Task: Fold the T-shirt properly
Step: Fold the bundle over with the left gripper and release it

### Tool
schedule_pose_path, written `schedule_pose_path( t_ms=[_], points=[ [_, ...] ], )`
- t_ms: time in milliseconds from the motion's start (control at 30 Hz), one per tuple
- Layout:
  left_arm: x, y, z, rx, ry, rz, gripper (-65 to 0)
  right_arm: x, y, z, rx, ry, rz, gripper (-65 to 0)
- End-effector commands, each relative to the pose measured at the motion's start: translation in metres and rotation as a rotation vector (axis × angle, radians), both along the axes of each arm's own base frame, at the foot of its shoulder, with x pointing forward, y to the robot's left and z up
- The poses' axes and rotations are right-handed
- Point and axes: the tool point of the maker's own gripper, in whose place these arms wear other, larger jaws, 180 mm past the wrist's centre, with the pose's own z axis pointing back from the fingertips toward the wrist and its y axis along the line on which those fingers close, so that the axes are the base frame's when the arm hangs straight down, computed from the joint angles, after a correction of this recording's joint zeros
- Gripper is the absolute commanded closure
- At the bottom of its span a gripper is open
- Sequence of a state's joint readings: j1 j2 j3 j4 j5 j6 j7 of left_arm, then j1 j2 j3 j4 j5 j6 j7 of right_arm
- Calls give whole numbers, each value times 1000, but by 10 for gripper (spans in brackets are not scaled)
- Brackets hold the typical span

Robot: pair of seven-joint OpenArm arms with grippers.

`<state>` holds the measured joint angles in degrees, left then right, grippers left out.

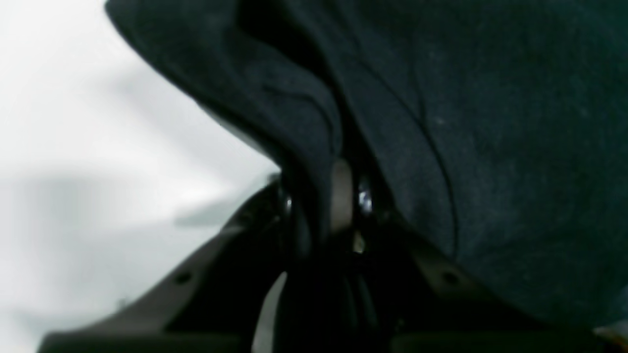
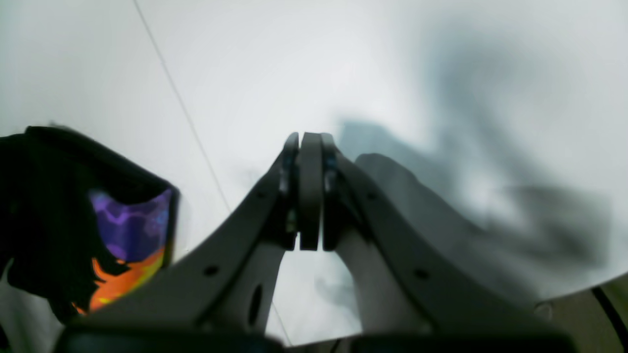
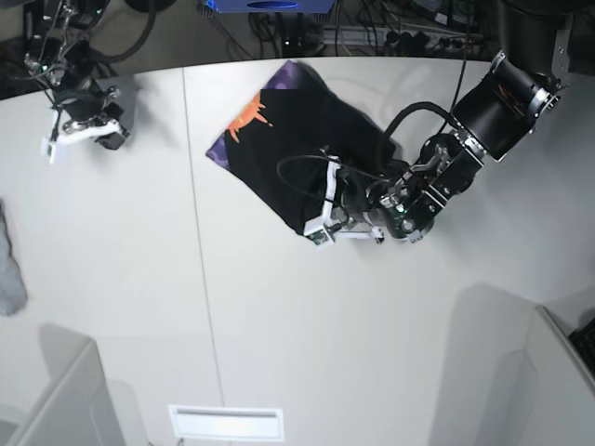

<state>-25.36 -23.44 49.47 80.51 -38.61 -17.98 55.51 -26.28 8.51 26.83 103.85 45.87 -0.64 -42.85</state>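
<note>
White table point(image 3: 279, 344) carries a black T-shirt point(image 3: 307, 149) bunched near its far edge, with an orange and purple print showing at the cloth's far left corner. Left gripper point(image 3: 321, 223) is clamped on the shirt's near edge, cloth pinched between its fingers. Right gripper point(image 3: 79, 130) hangs over the far left corner, jaws pressed together, holding nothing.

The T-shirt point(image 3: 297, 149) sits bunched on the table point(image 3: 279, 325), toward the far edge near the middle. The left gripper point(image 3: 321, 228) is at its near edge, seemingly pinching a fold. The right gripper point(image 3: 79, 130) is well apart, far left.
</note>
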Motion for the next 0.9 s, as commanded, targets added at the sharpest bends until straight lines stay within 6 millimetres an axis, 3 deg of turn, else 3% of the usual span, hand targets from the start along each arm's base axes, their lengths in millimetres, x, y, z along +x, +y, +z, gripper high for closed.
schedule_pose_path(
  t_ms=[0,133,400,567,867],
  points=[
    [10,7,3,69,-54,-30,0,3,-2,7,-14,-38,-3,0],
    [11,14,-7,212,-145,-154,0,-12,1,0,-10,-44,-54,0],
    [16,-4,-9,317,-316,-479,0,-38,-7,-8,-40,-17,-82,0],
    [17,-19,-13,295,-319,-503,0,-48,0,-13,-13,-1,-114,0],
    [13,-43,-10,260,-313,-575,0,-47,11,-16,15,-3,-125,0]
  ],
)
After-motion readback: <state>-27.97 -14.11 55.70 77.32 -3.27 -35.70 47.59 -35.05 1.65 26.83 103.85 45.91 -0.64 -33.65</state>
